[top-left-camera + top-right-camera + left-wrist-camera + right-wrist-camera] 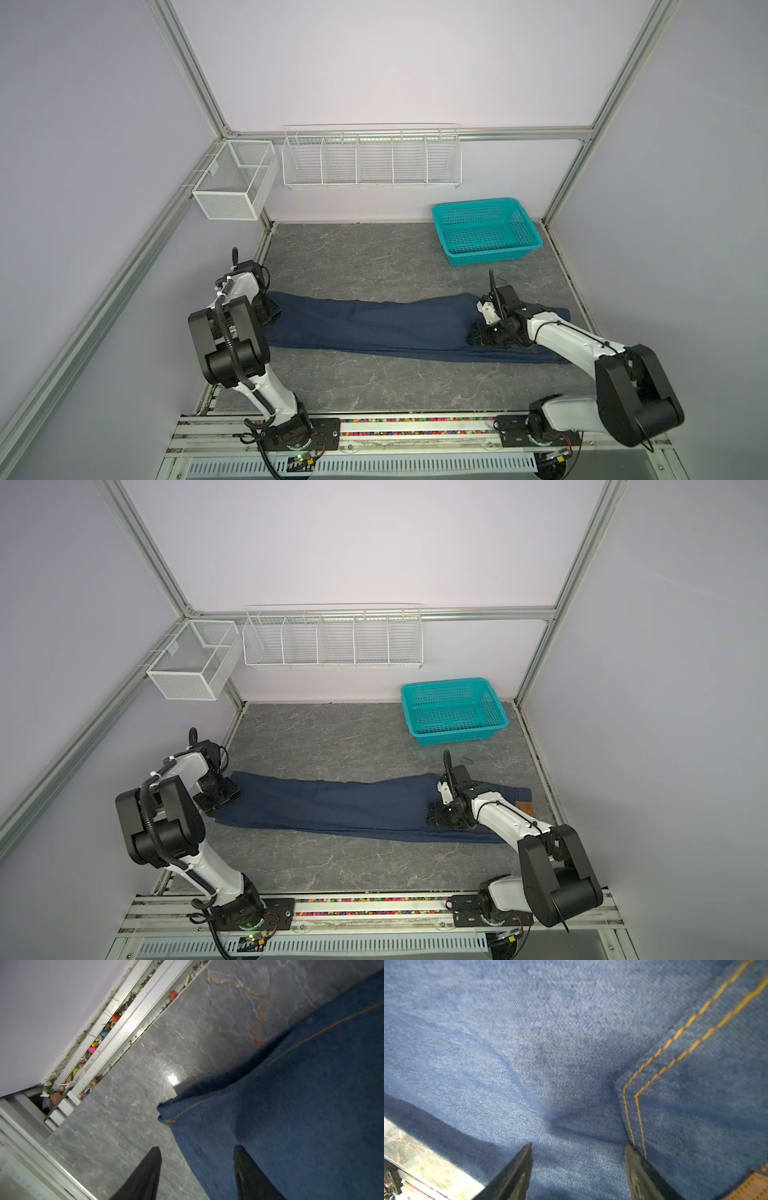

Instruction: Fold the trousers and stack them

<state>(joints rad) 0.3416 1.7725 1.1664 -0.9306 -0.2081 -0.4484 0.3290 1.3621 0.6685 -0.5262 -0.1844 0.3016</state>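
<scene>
Well, the trousers (374, 328) lie flat across the table (374, 257) from nine to three o'clock, their tan patch (753, 1188) too blurred to read. My left gripper (196, 1147) bends down over the nine o'clock hem, my right gripper (578, 1144) over the three o'clock waist, both with fingers apart.

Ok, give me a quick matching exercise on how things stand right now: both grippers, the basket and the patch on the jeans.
Things:
1. left gripper
2. right gripper
3. teal basket
4. tan patch

Places or states:
a. empty, at the far right corner of the table
b. at the right end of the trousers
c. open, straddling the hem edge at the left end
d. open, over denim beside the double yellow stitching

Pairs: 1-c, 2-d, 3-a, 4-b.
</scene>
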